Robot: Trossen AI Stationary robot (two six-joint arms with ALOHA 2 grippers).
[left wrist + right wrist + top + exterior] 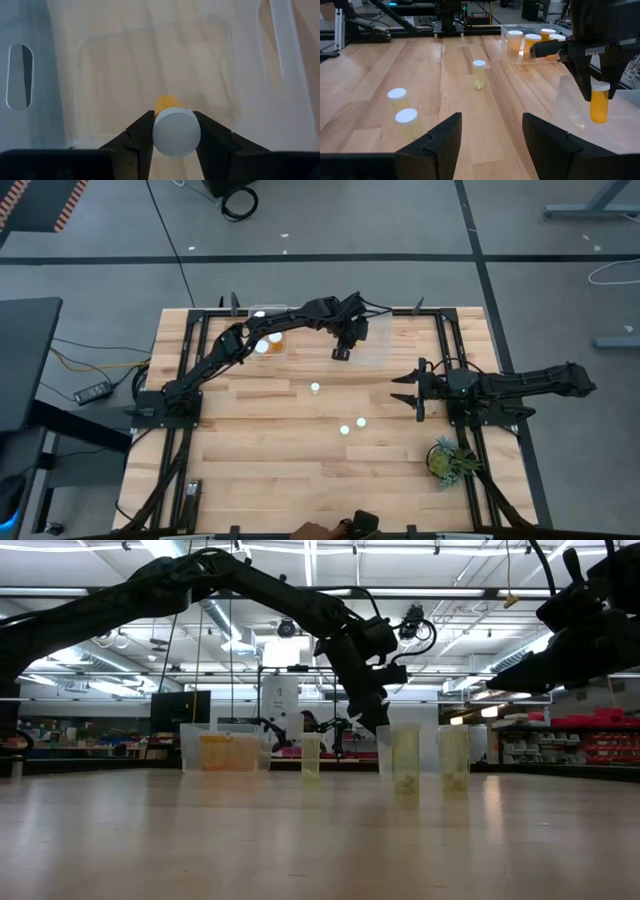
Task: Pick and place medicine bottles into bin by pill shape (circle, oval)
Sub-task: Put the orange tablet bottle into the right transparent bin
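Observation:
My left gripper (pixel 341 352) is shut on a small orange bottle with a white cap (pixel 176 133). It hangs over an empty clear bin (pixel 374 340) at the table's far edge, which also shows in the right wrist view (pixel 570 107). A second clear bin (pixel 268 340) to its left holds several capped bottles (pixel 530 42). Three bottles stand upright on their bases on the table (pixel 315 388) (pixel 361 421) (pixel 345 430). My right gripper (pixel 408 390) is open and empty at the table's right, pointing toward the left edge. My left gripper pinches the bottle at its white cap (pixel 600 86) between its two fingers (pixel 215 140), one on each side. The fingers come from above, pointing down. The bottle hangs upright below them, its orange body (pixel 599 106) lifted clear above the empty bin's floor.
A small green plant (pixel 450 460) stands near the right front corner. Dark frame rails run along the table's left, right and far edges. Open wood lies between the three standing bottles and the near edge.

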